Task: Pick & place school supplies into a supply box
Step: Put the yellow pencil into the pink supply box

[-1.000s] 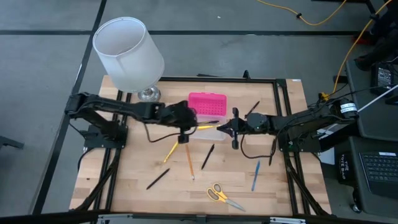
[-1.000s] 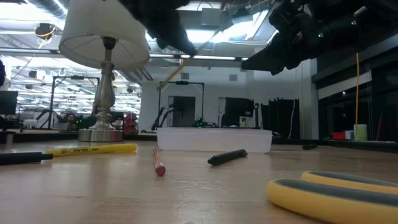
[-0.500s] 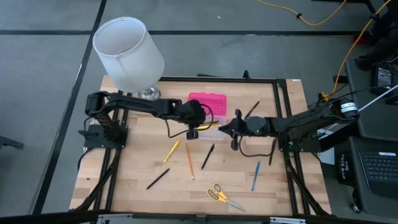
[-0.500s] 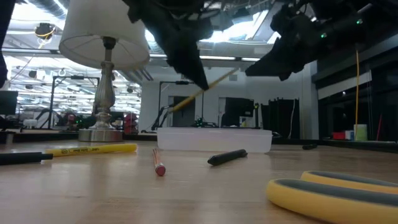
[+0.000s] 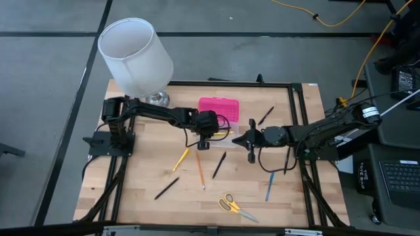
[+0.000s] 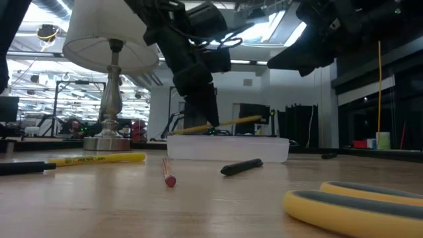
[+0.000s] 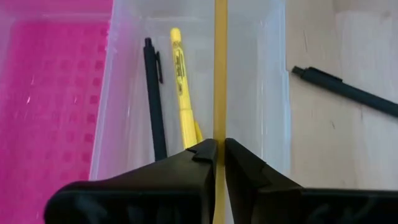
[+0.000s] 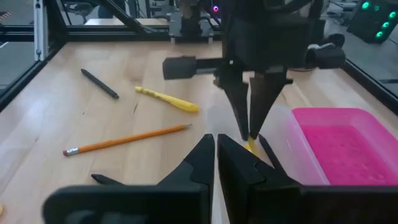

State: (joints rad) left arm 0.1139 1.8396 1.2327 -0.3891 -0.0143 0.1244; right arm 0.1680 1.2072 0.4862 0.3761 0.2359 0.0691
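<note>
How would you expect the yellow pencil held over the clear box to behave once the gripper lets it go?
The yellow pencil looks thin, straight and rigid, so it should probably drop without bending. The left gripper pinches it lengthwise over the clear box, so it likely lands beside the black pen. Being slim, it may roll slightly.

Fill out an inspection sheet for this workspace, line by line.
Surface: wooden table, black-framed.
Job's things: supply box open, pink lid back; black pen and yellow marker inside; pencils, pens, scissors loose on table.
Clutter: lamp at far left corner.
Grippers: left gripper shut on yellow pencil over box; right gripper shut, empty, beside box.
Cables: yellow cable on floor.
Surroundings: grey floor, laptop at right.
</note>
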